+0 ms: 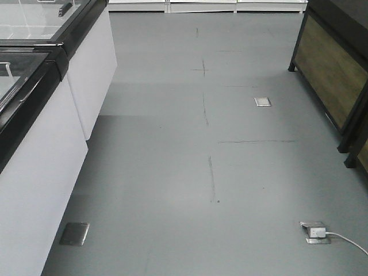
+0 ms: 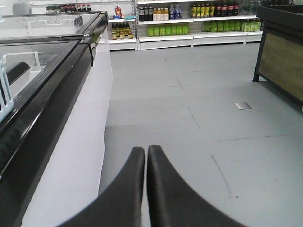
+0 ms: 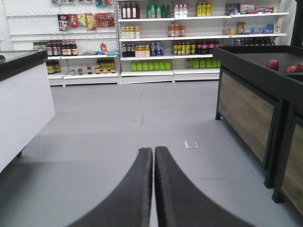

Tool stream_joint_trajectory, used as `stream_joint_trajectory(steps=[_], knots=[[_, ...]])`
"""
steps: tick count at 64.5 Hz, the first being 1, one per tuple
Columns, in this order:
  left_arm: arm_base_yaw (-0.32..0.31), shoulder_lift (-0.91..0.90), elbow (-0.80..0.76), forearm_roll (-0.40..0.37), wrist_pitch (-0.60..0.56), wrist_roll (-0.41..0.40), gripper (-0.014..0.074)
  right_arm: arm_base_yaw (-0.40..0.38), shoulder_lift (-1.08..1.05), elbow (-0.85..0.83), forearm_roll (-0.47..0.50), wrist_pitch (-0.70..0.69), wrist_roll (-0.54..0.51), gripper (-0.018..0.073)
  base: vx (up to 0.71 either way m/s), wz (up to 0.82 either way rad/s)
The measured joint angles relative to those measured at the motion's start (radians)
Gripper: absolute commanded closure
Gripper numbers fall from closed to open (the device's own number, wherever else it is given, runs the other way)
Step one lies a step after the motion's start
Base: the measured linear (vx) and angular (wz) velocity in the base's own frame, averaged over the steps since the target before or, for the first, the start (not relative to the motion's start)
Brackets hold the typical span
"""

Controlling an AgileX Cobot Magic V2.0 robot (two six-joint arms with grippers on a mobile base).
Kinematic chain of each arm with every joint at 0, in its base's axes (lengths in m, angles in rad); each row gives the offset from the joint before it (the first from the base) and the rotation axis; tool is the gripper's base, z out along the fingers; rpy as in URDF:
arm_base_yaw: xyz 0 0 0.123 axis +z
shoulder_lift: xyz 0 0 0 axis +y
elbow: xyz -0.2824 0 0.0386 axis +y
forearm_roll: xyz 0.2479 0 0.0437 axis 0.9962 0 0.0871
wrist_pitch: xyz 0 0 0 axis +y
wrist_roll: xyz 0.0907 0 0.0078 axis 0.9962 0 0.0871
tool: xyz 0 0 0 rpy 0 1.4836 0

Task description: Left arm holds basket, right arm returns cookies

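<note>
Neither the basket nor the cookies appear in any view. In the left wrist view my left gripper [image 2: 146, 149] is shut, its two black fingers pressed together with nothing between them, pointing down the grey aisle beside a freezer chest [image 2: 52, 75]. My right gripper [image 3: 154, 150] is likewise shut and empty, aimed along the floor toward the far shelves [image 3: 156, 42]. A pale barred piece [image 2: 4, 94] pokes in at the left edge; too little of it shows to tell what it is. No arm shows in the front view.
White freezer chests with black rims [image 1: 40, 86] line the left. A dark wooden display stand [image 1: 336, 69] holding red apples [image 3: 272, 64] stands on the right. Bottle shelves [image 2: 189, 23] close the far end. A floor socket with a white plug and cable [image 1: 315, 232] sits near right.
</note>
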Motion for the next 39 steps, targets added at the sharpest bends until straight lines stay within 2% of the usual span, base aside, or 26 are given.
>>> stream_joint_trajectory(steps=[39], knots=[[0.0,0.0,0.0,0.0,0.0,0.0,0.0604,0.0,0.0,0.0,0.0,0.0,0.0,0.0567,0.0,0.0]])
